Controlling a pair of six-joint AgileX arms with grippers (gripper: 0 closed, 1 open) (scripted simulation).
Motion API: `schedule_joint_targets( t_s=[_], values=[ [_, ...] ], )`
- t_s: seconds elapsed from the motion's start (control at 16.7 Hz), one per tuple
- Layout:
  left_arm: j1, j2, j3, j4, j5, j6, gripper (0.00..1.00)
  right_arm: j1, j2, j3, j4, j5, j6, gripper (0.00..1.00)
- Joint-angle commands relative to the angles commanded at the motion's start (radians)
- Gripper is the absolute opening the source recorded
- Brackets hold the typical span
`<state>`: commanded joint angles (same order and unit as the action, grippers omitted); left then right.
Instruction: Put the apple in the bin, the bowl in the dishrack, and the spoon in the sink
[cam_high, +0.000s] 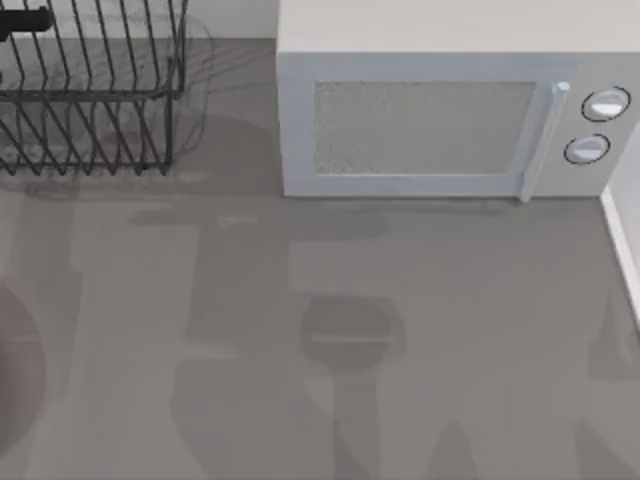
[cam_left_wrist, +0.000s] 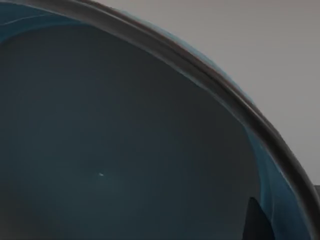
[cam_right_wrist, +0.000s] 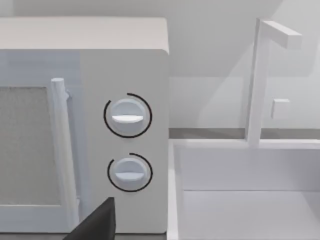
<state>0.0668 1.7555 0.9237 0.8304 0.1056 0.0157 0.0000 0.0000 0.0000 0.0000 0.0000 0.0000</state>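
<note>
Round deep bowl (cam_left_wrist: 125, 150), teal-blue glazed inside with a dark rim, seen at close range in the left wrist view, probably carried by the left claw for transfer; grasp and finger opening cannot be told; black wire dishrack (cam_high: 90, 90) at the far left of the grey surface (cam_high: 330, 320); white microwave (cam_high: 440, 110) beside it; white sink (cam_right_wrist: 245, 195) at right; right claw's state cannot be told.

One dishrack (cam_high: 90, 90), one microwave (cam_high: 440, 110) — two knobs (cam_high: 605, 104) — one bowl (cam_left_wrist: 125, 150), one sink (cam_right_wrist: 245, 200)
</note>
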Motion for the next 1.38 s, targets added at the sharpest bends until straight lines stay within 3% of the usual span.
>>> schedule_joint_targets(
  t_s=[0.6,1.38],
  values=[
    [0.000,0.000,0.000,0.000,0.000,0.000,0.98,0.000,0.000,0.000,0.000,0.000,0.000,1.00],
    [-0.001,-0.064,-0.034,-0.031,-0.004,-0.001,1.00,0.000,0.000,0.000,0.000,0.000,0.000,1.00]
  ],
)
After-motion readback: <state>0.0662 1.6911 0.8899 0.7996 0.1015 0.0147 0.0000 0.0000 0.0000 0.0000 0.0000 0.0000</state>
